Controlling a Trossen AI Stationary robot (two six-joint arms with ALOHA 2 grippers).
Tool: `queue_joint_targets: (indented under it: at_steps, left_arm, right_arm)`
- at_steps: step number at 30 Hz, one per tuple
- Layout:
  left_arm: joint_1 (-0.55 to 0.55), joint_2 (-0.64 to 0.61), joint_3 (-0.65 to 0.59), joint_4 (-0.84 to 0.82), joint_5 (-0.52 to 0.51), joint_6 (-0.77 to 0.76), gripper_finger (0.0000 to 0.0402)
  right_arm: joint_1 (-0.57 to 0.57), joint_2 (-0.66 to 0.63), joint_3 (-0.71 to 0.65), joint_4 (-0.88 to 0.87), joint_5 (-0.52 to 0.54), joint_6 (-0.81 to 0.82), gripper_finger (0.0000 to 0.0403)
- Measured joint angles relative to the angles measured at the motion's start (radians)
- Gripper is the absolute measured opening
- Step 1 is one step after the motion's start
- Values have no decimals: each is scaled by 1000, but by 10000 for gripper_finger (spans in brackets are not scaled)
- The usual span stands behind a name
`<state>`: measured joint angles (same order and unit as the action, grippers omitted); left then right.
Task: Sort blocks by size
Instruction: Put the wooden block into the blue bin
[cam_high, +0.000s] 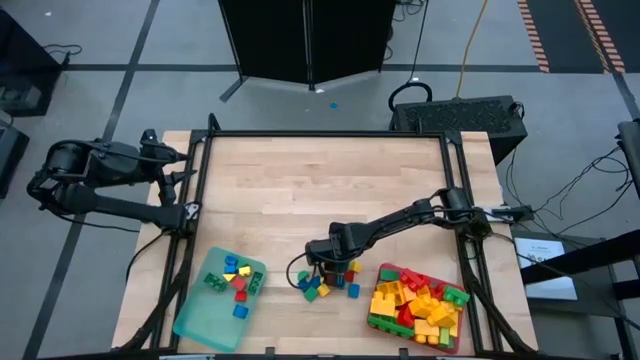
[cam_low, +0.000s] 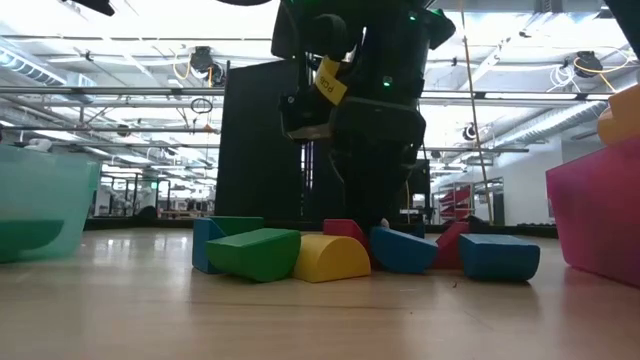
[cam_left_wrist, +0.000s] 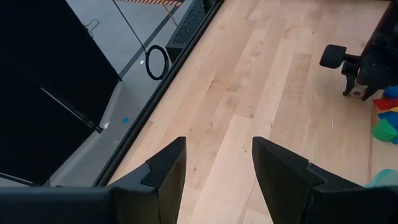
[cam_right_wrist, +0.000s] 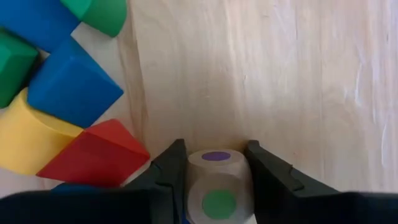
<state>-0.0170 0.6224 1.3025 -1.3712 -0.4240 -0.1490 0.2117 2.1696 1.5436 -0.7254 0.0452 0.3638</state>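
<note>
Right arm closing on one small piece beside the loose pile

Left gripper (cam_left_wrist: 214, 180) waits parted and empty, well apart; right gripper (cam_right_wrist: 214, 180) brackets a pale dotted cube (cam_right_wrist: 216, 180). Loose blocks (cam_right_wrist: 68, 118) lie just beside it, so lift straight up, avoiding their edges.

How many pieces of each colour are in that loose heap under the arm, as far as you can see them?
Blue blocks: 4
Red blocks: 2
Green blocks: 2
Yellow blocks: 2
Pale dotted cube, between the fingers of the right tool: 1
Total showing: 11
</note>
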Motion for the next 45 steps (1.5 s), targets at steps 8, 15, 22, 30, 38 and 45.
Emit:
queue_joint_targets:
  at_steps: [8,15,22,30,38,45]
  left_arm:
    - [0,0,0,0,0,0,187]
    - [0,0,0,0,0,0,187]
    - [0,0,0,0,0,0,187]
    - [0,-1,0,-1,-1,1,187]
    - [0,-11,0,-2,-2,0,187]
    - [0,-13,0,-4,-2,-3,187]
  right_arm:
    - [-6,2,49,-21,5,10,112]
    - [-32,4,238,22,77,-20,112]
    - [-36,7,387,417,55,-97,112]
    - [-69,91,394,874,-229,-81,112]
    - [-86,292,537,896,-432,48,112]
    - [-72,489,779,868,-471,98,112]
